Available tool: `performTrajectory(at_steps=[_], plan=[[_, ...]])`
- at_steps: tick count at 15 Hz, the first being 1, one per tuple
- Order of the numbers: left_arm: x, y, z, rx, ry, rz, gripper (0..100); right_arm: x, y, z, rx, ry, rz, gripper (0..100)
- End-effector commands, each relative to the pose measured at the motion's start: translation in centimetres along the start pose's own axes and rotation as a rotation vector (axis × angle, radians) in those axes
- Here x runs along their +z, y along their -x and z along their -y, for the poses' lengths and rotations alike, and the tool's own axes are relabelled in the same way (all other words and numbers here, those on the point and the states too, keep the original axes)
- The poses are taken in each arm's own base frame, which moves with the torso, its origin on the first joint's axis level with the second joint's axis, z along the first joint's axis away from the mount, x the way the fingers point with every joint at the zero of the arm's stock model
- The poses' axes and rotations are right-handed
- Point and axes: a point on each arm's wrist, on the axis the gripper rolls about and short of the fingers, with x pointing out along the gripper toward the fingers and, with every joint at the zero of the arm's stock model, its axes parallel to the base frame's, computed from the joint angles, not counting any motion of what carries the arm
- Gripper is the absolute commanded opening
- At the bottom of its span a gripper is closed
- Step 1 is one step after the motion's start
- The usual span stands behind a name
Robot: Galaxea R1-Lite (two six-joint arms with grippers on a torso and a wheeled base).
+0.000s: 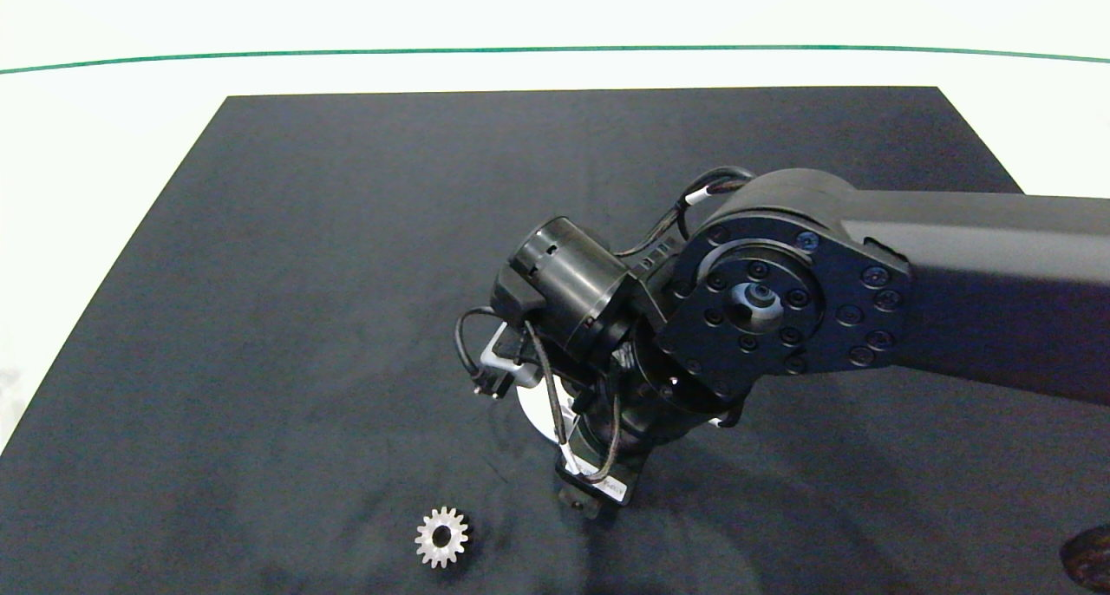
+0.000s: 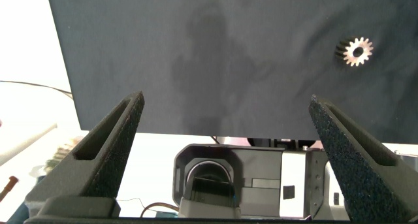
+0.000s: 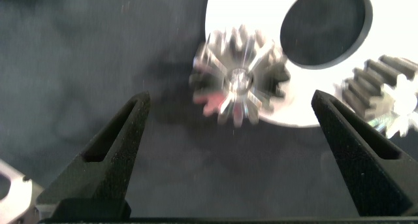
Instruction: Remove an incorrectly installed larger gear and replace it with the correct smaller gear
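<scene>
Spread wide, right gripper (image 3: 228,126) hangs over the larger gear (image 3: 238,83), not touching.

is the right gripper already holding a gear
No. In the right wrist view the right gripper is open, its fingers spread wide of the larger gear, which sits on its shaft on the white plate.

No words or numbers to read anywhere. Just a small white tag (image 1: 612,491) low on the right arm, print too tiny to tell.
</scene>
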Motion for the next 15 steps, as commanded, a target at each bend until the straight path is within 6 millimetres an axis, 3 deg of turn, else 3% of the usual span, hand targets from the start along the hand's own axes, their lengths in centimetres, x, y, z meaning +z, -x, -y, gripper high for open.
performTrajectory(at_steps=[1,7,15], plan=[[-0.1,0.0,0.0,0.002,0.001,-0.007,100,0.2,-0.4,-0.1,-0.002,0.001,0.006,100],[-0.1,0.0,0.0,0.002,0.001,-0.007,100,0.3,-0.6,-0.1,-0.004,-0.004,0.016,100],[-0.2,0.2,-0.1,0.001,0.002,0.003,100,0.5,-1.2,-0.4,-0.020,-0.007,0.055,85]])
